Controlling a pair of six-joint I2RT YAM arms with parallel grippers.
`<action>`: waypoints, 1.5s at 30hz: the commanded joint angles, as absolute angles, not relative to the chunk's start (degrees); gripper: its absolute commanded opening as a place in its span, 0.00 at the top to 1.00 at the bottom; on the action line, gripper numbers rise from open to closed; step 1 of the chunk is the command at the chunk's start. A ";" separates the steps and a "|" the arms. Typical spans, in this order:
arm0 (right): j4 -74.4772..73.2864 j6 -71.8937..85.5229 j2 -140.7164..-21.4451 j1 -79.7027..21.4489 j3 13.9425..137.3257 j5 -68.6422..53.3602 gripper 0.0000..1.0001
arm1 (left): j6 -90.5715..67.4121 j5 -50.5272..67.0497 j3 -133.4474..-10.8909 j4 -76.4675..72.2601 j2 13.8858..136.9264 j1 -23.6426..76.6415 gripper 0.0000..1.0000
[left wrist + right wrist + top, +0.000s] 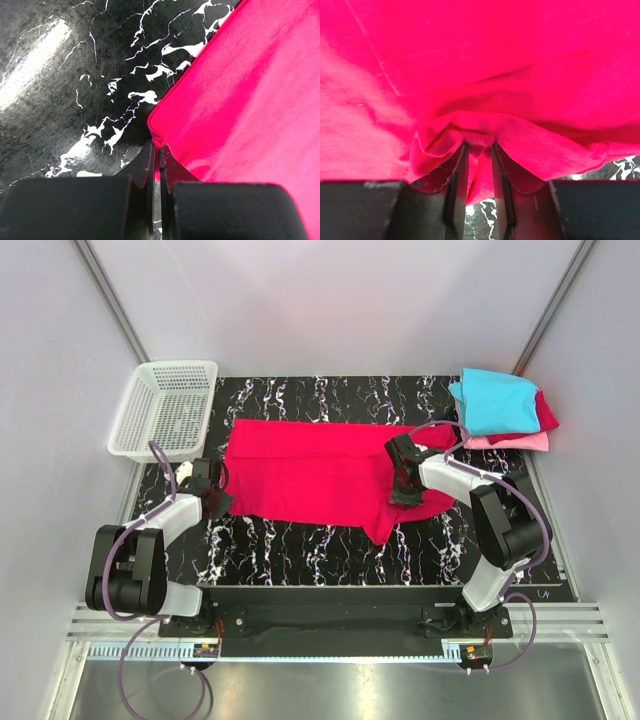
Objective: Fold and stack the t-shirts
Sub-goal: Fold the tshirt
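Note:
A bright crimson-red t-shirt (310, 475) lies spread across the middle of the black marbled table. My left gripper (216, 502) is shut on the shirt's near-left corner (159, 140), low at the table. My right gripper (405, 487) is part open around a bunched fold of the red t-shirt (479, 137) at its right side; the cloth puckers between the fingers (459, 170). A stack of folded t-shirts sits at the far right: cyan (495, 400) on top, dark red (545, 415) under it, pink (520, 442) at the bottom.
A white plastic mesh basket (165, 408) stands at the far left corner. Grey walls with metal rails enclose the table. Bare marbled surface (300, 545) lies between the shirt and the near edge.

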State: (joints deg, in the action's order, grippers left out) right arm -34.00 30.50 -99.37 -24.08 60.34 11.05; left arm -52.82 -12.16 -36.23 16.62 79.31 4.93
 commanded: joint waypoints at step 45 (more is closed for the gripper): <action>-26.45 23.03 -99.85 -23.73 61.52 11.42 0.93 | -51.77 -10.99 -37.62 14.68 79.98 5.45 1.00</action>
State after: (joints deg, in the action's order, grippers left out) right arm -27.66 23.07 -100.25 -23.97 60.71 11.46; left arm -52.38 -11.99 -36.23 16.43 79.68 5.19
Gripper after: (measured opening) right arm 0.083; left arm 0.025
